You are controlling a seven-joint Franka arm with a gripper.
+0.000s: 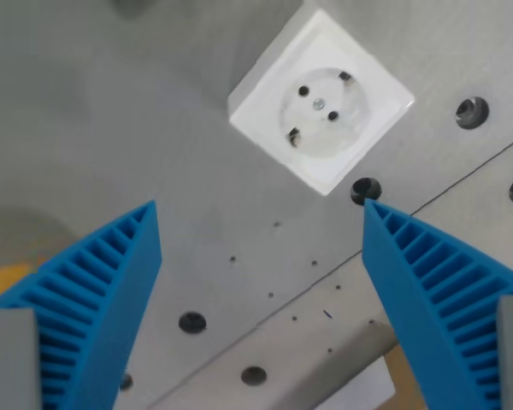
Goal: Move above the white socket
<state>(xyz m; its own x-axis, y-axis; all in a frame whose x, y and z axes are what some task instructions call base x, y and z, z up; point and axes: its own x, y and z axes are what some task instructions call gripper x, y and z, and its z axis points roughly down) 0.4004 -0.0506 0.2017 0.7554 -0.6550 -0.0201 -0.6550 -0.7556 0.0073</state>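
- Wrist view, upper centre-right of frame: white socket (322, 104) found lying flat on the grey metal desk (111, 128), turned diamond-wise to the frame edges. Round recess faces up toward the camera; two pin holes, two earth clips and a centre screw plainly visible.
- Wrist view, lower left and lower right corners: end effector (261, 213) noted released, its two blue ribbed fingers (103, 282) spread wide with nothing between them. No contact with the socket; both tips stand clear and lower in frame.
- Socket sits above the gap between the fingers and slightly toward the right of frame. Judged not yet centred under the tool; a shift toward the top of frame appears needed to finish the task.
- Open stance judged suited to a hover step only: no grasp called for, nothing carried.
- Desk surface marked by several dark mounting holes (472, 112), one just beside the socket's lowest corner, and a thin seam (462, 184) running diagonally from right edge toward lower centre. Presumably a bolted fixture plate, hence the socket's fixed, flat seating.
- Lower left edge: a yellow patch (4, 278), partly hidden by the left finger; nature not determinable.
- Risk judged low; height over the socket not readable from this single view.
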